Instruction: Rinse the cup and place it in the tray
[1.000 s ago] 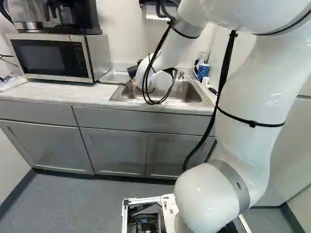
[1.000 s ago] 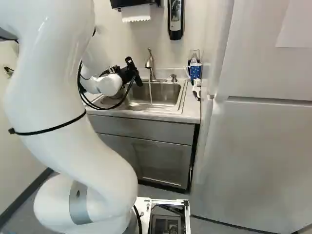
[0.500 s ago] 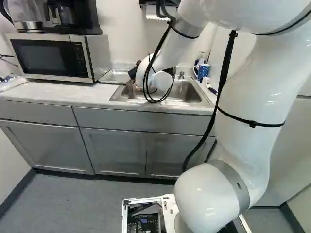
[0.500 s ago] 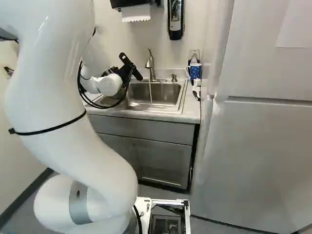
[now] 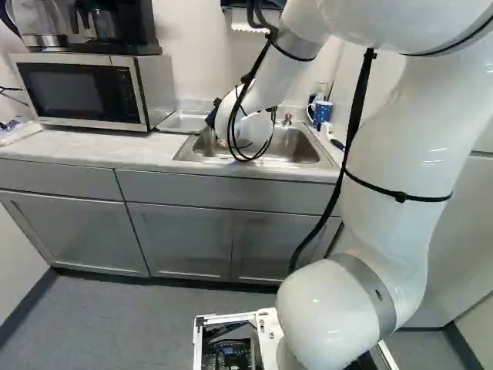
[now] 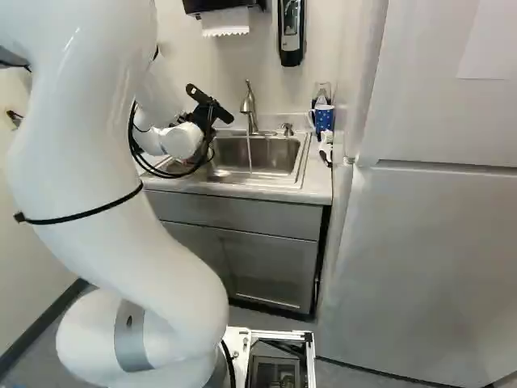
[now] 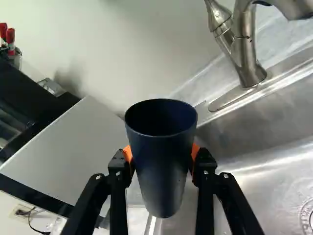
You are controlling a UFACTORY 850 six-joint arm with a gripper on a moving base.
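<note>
Near the back of the sink (image 6: 273, 151), at its left end, raised above counter level, holds the dark blue cup (image 7: 164, 171) in the gripper (image 6: 212, 103). Has both fingers parted to the width of the cup, and clasps it from two sides with the orange pads (image 7: 195, 154). Shows the cup's open mouth and dark inside in the wrist view. Cannot tell whether to place the cup right over the sink's basin or over its left rim.

On the back rim of the sink, has the metal faucet (image 6: 249, 103) standing upright, and runs a thin stream of water (image 6: 250, 153) down into the basin, to the right of the cup. Just left of the sink, has the shallow metal tray (image 5: 182, 126) lying on the counter (image 5: 100, 148). Farther left of the sink, past the tray, has the microwave (image 5: 81, 91) with the coffee maker (image 5: 104, 27) on top. To the right of the sink, near the back corner, has the blue patterned mug (image 6: 323, 118). High above the sink, on the wall behind, has the paper towel dispenser (image 6: 222, 6).
</note>
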